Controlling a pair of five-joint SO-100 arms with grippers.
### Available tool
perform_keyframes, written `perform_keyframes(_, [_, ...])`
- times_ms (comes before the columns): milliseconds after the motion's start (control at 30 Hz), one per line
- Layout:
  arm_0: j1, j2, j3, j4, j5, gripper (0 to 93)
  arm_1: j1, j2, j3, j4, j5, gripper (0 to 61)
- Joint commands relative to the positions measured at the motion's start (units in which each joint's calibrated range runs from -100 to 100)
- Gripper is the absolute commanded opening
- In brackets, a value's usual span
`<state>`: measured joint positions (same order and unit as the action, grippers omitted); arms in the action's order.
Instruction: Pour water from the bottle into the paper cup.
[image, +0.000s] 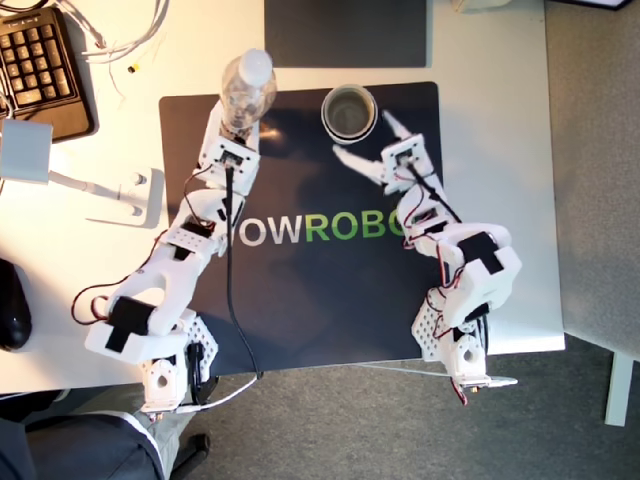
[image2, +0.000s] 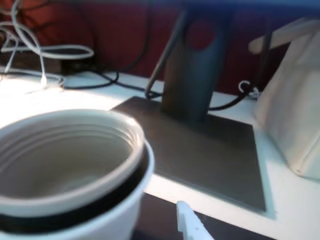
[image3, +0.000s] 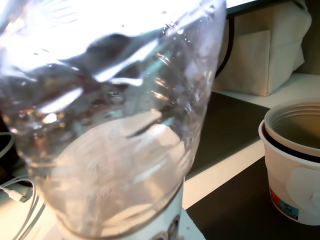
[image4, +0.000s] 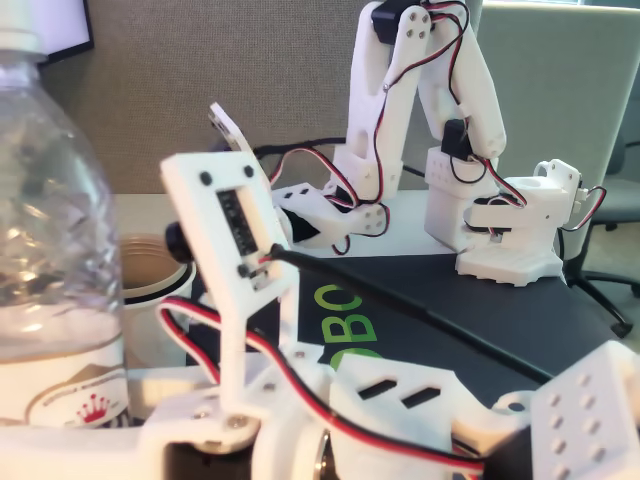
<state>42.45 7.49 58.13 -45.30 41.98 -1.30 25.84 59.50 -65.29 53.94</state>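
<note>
My first gripper (image: 238, 128) is clamped on the small clear ribbed plastic bottle (image: 247, 88) — upright, white cap on, at the black mat's (image: 300, 300) far edge toward the exterior view's left. My second gripper (image: 372, 142) stands spread open just beside the small white paper cup (image: 349, 111), not touching it.

Two arms (image: 190, 250) (image: 450, 260) of white printed plastic segments with black servo blocks. Red and black wires loop along joints. Perforated white base brackets (image4: 590, 400); small dark screws visible.
</note>
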Motion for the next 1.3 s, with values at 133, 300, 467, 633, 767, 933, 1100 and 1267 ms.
perform_keyframes(133, [-1.22,-10.79,-1.57,2.49,-3.81,0.0,0.64,-0.55,-10.2,5.57,-1.47,43.9])
perform_keyframes(300, [-0.3,-19.83,-15.47,18.13,-8.69,0.0,-1.27,0.48,-10.93,5.73,-2.34,43.6])
perform_keyframes(467, [-1.35,-25.39,-25.38,25.46,-11.18,0.0,-4.5,2.97,-14.93,5.97,-1.95,43.3])
perform_keyframes(633, [-0.95,-28.43,-37.46,40.29,-18.36,0.0,-7.73,4.78,-16.56,5.48,-2.05,42.8])
perform_keyframes(767, [-0.43,-30.08,-36.92,41.84,-25.45,0.0,-7.61,6.06,-18.65,5.4,-2.1,32.6])
perform_keyframes(933, [-1.09,-31.12,-40.1,54.71,-33.85,0.0,-6.53,6.24,-18.65,5.48,-2.54,12.3])
perform_keyframes(1100, [-3.18,-30.95,-43.82,66.2,-39.56,0.0,-4.98,4.69,-18.65,6.3,-1.95,5.7])
perform_keyframes(1267, [-6.45,-30.6,-48.09,76.38,-44.2,0.0,-1.75,-1.75,-17.29,9.16,-1.12,0.1])
